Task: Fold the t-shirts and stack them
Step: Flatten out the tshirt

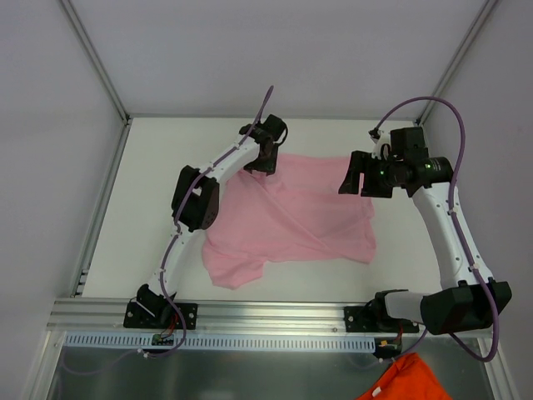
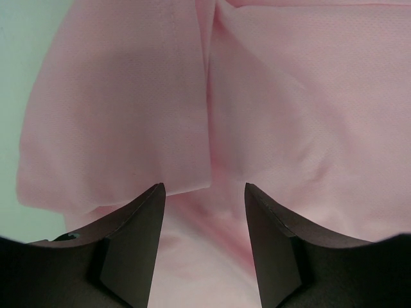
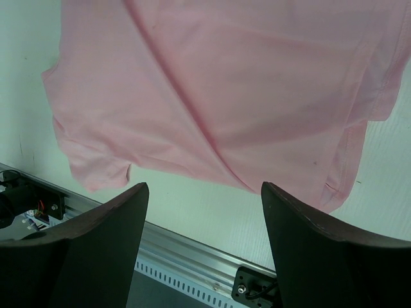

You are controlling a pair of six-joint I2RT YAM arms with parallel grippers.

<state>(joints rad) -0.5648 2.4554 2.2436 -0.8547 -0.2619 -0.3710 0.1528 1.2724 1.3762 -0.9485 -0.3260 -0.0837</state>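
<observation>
We note the plain light pink t-shirt [image 1: 287, 221] lying rumpled, with diagonal creases, on the white table [image 1: 158, 167] between both arms. At its far corner the left gripper [image 1: 265, 160], above its right edge the right gripper [image 1: 360, 185]: fingers spread, pinching nothing.

left gripper [image 2: 204, 187] and right gripper [image 3: 203, 186] agape

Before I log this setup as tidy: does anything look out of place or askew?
The pink t-shirt lies rumpled and skewed on the table. An orange cloth sits off the table, below the front rail, at the near right.
</observation>
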